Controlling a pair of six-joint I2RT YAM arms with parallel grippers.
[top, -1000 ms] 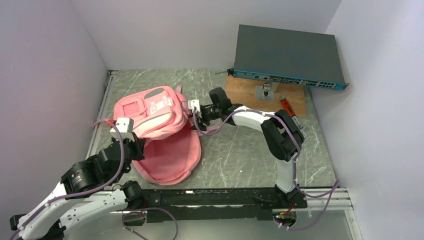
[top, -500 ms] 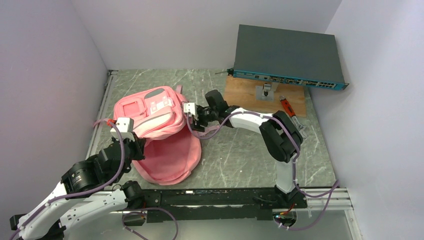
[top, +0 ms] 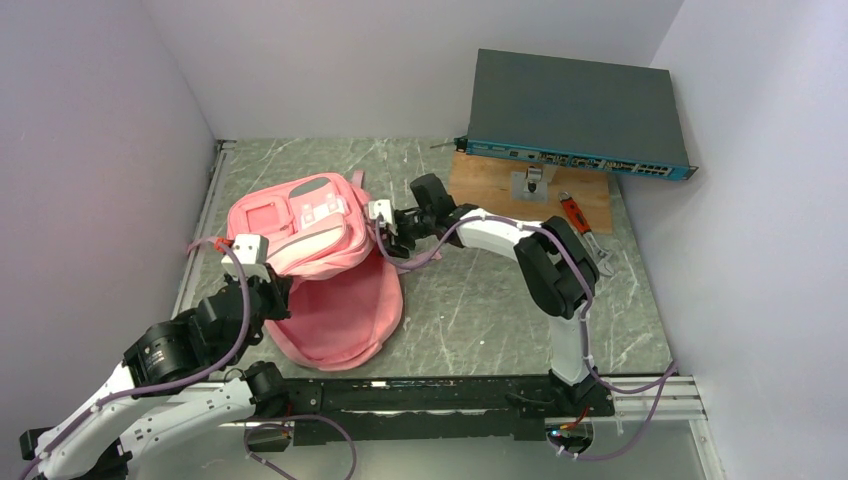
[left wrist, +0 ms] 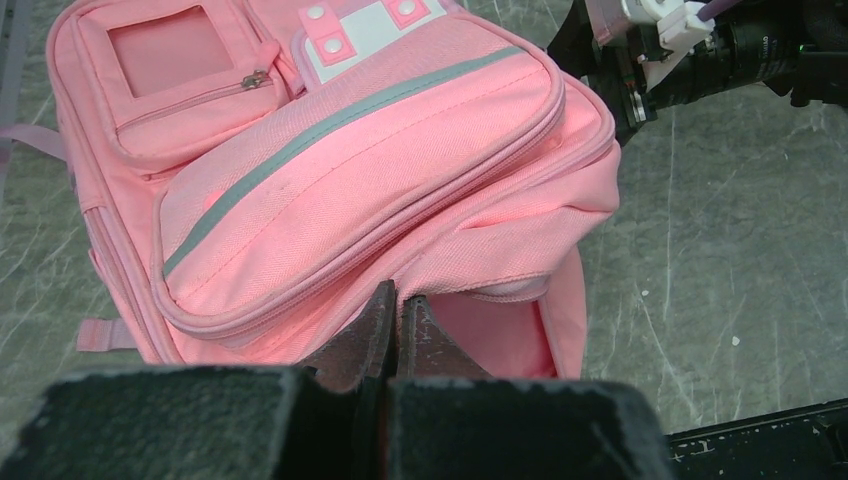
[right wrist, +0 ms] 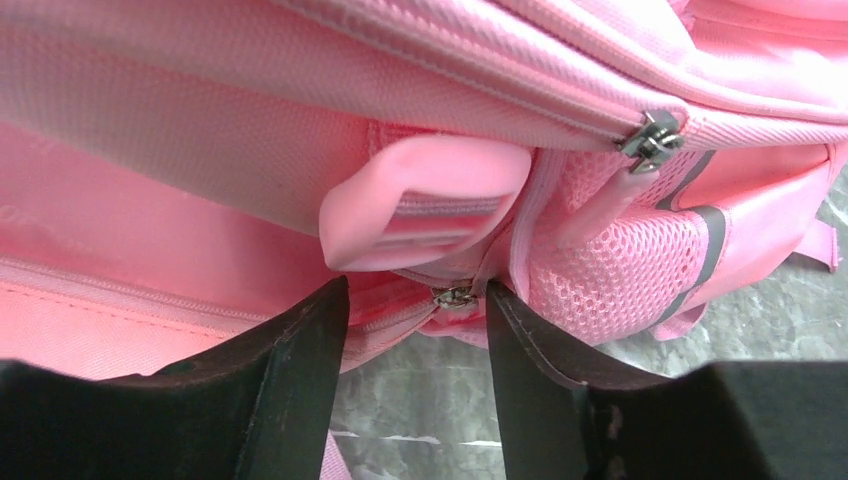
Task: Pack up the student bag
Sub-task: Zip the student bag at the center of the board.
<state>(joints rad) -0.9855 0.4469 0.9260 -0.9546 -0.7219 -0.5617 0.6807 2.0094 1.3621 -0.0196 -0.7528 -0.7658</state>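
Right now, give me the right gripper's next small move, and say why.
Probably close the right gripper on the zipper pull. Its fingers are open and straddle that small metal pull on the student bag. The left gripper pinches the bag's near edge, seemingly bracing it for a tug on the zipper.

The student bag [top: 300,230] is crowding the left half of the worktop [top: 470,310], leaving the middle and near right open for passing. A grey rack box [top: 575,110] on a wooden board [top: 490,185] is blocking the far right corner. Bag fabric is pressing close around the right end effector [right wrist: 415,290].
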